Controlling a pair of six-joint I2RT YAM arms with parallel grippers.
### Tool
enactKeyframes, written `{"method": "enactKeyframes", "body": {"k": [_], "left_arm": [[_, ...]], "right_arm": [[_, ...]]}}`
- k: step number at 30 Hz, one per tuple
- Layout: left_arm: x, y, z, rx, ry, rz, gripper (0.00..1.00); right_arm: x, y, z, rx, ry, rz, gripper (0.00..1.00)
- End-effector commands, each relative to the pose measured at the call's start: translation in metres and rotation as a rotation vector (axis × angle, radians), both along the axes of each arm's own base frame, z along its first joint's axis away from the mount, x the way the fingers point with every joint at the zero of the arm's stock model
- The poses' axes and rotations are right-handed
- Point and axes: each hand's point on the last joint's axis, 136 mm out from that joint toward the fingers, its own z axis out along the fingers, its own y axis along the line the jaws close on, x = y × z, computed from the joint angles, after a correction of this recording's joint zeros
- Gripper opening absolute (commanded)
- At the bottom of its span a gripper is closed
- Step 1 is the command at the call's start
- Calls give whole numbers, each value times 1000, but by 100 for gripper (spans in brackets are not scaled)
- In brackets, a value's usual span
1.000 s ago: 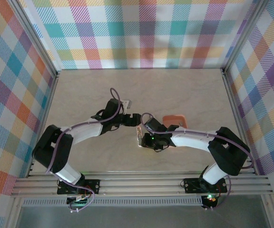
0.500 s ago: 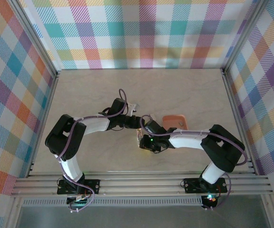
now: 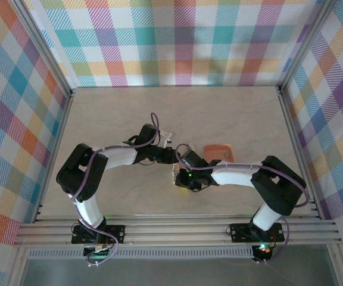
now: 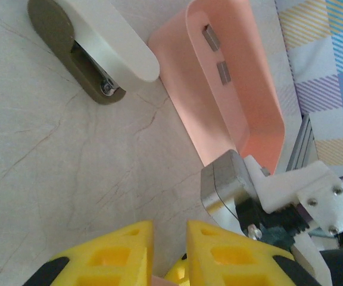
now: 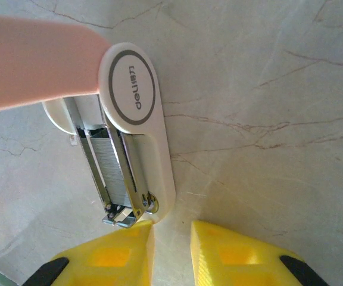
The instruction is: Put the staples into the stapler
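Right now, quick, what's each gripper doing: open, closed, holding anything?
Left gripper: closed, pinching something pink, apparently the lid of the stapler.
Right gripper: fingers nearly together, nothing between them; not fully shut.

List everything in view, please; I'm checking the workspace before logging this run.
staplers: two, one with pink lid and whitish body, open at table centre, the other white and olive, near the tray
staples: two loose grey strips in the tray, plus a row in the stapler's channel
tray: one, salmon-orange, right of the stapler
table: one, beige, marbled
walls: three, plaid, around the table
left gripper: yellow fingers, shut on the stapler's pink lid
right gripper: yellow fingers nearly together, empty, at the stapler's end
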Motion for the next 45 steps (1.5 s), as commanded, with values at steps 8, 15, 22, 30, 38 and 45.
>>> {"method": "enactKeyframes", "body": {"k": [8,15,22,30,38,45], "left_arm": [[-46,13,-20,142,12,-116,17],[-60,18,-39,238,5,-131,16],[-41,21,-17,221,-60,-22,30],[-10,54,15,175,-128,199,41],[-5,93,13,215,-133,345,42],[-6,102,13,213,-138,373,42]], "right_arm": [[4,-19,-4,-61,-50,-5,24],[-4,-28,7,-38,-67,-1,29],[-7,-31,34,8,-109,7,34],[6,-5,60,109,-135,6,44],[23,5,72,139,-161,-44,47],[32,12,65,132,-116,-53,42]]}}
